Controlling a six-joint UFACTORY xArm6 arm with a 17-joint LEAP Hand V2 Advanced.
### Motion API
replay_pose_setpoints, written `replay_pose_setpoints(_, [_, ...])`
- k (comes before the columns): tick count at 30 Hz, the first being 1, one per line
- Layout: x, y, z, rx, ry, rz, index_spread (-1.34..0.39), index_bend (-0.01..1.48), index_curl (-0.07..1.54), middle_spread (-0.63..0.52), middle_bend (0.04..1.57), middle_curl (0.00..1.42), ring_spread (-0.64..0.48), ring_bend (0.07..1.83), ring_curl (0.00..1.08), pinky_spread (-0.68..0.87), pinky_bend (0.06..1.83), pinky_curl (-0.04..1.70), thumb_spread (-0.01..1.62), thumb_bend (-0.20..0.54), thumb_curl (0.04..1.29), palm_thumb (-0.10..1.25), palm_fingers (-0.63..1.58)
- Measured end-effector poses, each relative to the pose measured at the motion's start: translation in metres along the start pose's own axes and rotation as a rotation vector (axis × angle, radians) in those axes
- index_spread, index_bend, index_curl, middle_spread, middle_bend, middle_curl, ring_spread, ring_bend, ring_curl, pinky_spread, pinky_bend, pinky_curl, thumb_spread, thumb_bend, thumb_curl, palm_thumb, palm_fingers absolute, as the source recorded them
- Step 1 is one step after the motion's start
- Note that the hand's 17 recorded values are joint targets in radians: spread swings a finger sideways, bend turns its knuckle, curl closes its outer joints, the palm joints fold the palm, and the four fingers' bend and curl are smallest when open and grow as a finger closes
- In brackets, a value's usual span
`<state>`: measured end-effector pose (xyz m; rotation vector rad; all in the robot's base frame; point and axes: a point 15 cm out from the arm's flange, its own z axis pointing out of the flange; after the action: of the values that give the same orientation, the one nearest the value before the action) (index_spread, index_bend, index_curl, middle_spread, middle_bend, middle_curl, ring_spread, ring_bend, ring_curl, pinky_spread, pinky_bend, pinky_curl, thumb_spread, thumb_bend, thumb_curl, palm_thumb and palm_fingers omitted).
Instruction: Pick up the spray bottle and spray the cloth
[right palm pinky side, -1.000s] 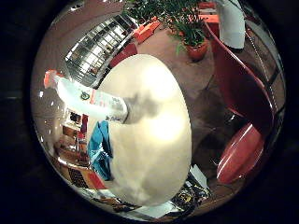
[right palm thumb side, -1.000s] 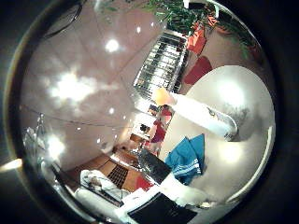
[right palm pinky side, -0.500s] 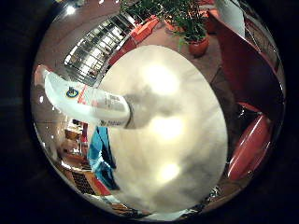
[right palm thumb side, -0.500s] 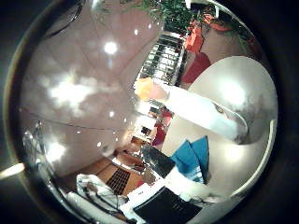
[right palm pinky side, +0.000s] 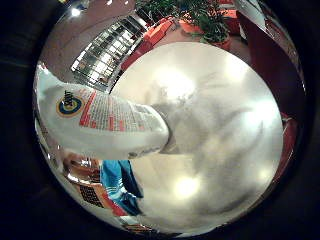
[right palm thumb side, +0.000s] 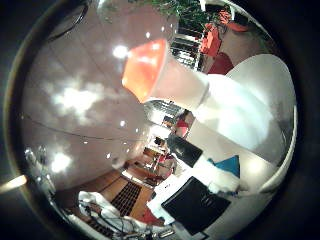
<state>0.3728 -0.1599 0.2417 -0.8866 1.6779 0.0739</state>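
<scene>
A white spray bottle with an orange top stands on a round white table. In the right little finger side palm view its labelled white body fills much of the picture, so it is close to my hand's palm. In the right thumb side palm view the orange top and white body also loom large. A blue cloth lies on the table beside the bottle's base; it also shows in the right thumb side palm view. My right hand faces the bottle.
Potted plants and red seats stand on the floor beyond the table. A dark railed structure is further off. The table's edge runs near the cloth.
The bottle has grown much larger in both views over the last second: the palm has moved close to it. The bottle and the cloth stay where they were on the table.
</scene>
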Motion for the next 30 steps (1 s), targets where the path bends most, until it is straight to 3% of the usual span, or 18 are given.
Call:
replay_pose_setpoints(4, [-0.007,0.027,0.023,-0.053,-0.012,0.039,-0.17,0.17,0.28,-0.04,0.60,0.45,-0.03,0.87,0.35,0.13,0.63,0.26,0.98,0.006,0.42,0.83,0.74])
replay_pose_setpoints(6, [-0.009,0.044,0.033,-0.087,-0.022,0.061,-0.24,0.19,0.29,-0.11,0.64,0.49,-0.13,0.99,0.39,-0.09,0.84,0.31,0.91,-0.004,0.46,0.91,1.05])
replay_pose_setpoints(8, [-0.010,0.055,0.038,-0.108,-0.027,0.075,-0.29,0.25,0.35,-0.16,0.68,0.52,-0.18,1.03,0.42,-0.30,0.91,0.34,0.83,-0.019,0.51,0.95,1.16])
replay_pose_setpoints(12, [-0.009,0.068,0.042,-0.125,-0.027,0.076,-0.33,0.47,0.48,-0.17,0.85,0.57,-0.20,1.08,0.45,-0.42,0.96,0.37,0.79,-0.022,0.55,0.97,1.31])
replay_pose_setpoints(20, [-0.011,0.074,0.043,-0.130,-0.031,0.073,-0.24,0.87,0.69,-0.11,1.12,0.64,-0.15,1.28,0.52,-0.29,1.21,0.52,0.74,-0.014,0.67,1.02,1.32])
replay_pose_setpoints(30, [-0.042,0.057,0.036,-0.121,-0.071,-0.008,-0.21,1.05,0.76,-0.09,1.30,0.66,-0.14,1.43,0.56,-0.18,1.32,0.71,0.63,-0.021,0.79,1.01,1.20])
